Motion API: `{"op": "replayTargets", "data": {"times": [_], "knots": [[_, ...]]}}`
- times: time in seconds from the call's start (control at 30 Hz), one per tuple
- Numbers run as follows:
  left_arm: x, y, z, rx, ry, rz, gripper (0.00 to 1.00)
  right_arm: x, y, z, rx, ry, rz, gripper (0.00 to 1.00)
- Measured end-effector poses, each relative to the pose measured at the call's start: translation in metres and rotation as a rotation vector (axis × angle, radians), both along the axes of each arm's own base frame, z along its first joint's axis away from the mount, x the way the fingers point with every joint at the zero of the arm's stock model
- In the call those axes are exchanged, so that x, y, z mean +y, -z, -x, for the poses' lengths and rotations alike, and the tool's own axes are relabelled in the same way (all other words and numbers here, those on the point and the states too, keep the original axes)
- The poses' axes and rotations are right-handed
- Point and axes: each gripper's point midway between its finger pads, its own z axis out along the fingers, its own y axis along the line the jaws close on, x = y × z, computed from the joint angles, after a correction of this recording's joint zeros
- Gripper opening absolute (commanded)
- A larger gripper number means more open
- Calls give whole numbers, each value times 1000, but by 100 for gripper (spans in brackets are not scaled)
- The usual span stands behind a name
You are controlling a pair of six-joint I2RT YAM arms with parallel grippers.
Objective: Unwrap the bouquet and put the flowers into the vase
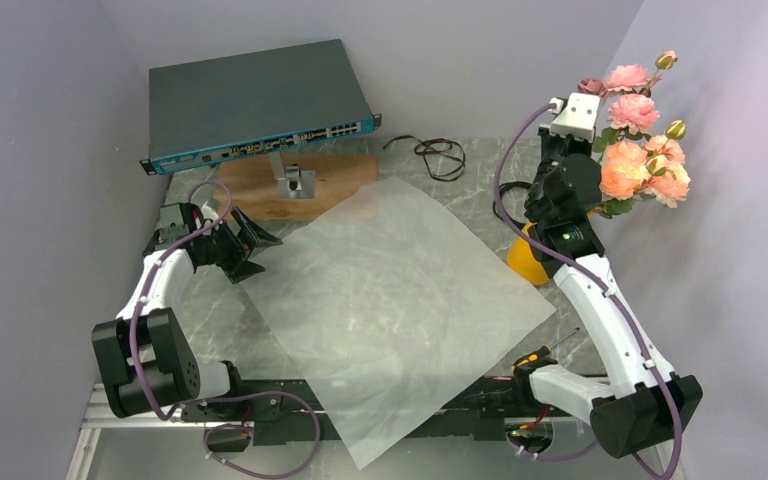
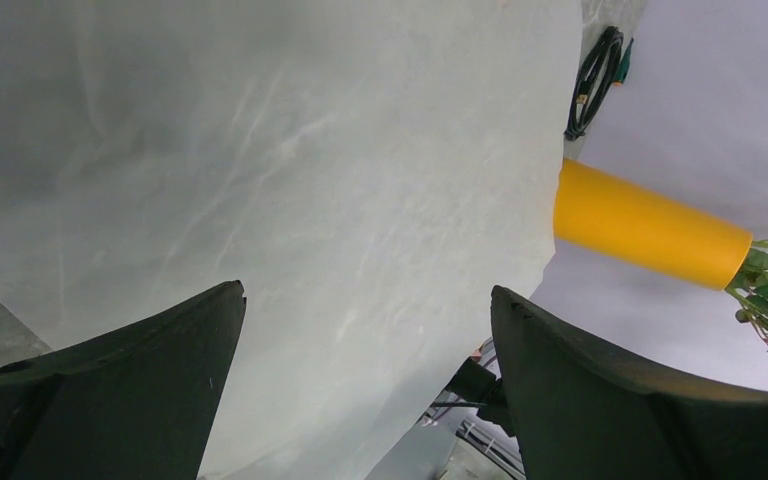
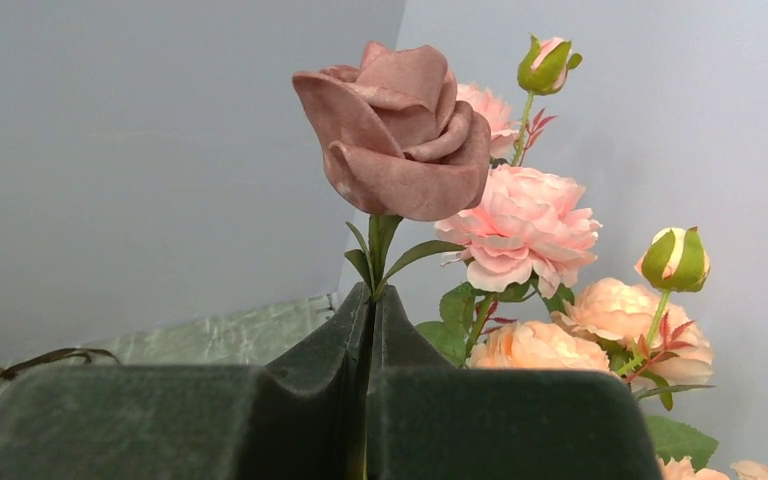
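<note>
**Your right gripper (image 3: 373, 310) is clenched on the mauve rose (image 3: 400, 135); your left gripper (image 2: 367, 293) is released.**

You have the rose's stem pinched between the right fingers, beside the other pink and peach flowers (image 1: 645, 150) bunched over the vase (image 2: 650, 225) at the table's (image 1: 210, 320) right edge. Your left jaws hang wide and empty over the left corner of the paper sheet (image 1: 390, 290), which lies flat mid-table. The brown ribbon (image 1: 438, 152) lies loose near the far edge.

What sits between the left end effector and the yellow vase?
The white paper sheet, spread flat between left end effector and vase; top view shows it.
</note>
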Motion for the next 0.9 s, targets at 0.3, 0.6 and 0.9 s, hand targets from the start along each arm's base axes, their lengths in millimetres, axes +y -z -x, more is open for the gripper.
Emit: {"op": "replayTargets", "data": {"times": [0.3,0.6,0.9], "knots": [[1,0,0,-2,-3,-7,99,-21,16,-13,38,69,2,0],[1,0,0,-6,3,-12,99,-38,50,-16,148,107,-48,0],[1,-1,-1,-12,5,-15,99,-44,84,-14,247,133,-116,1]]}}
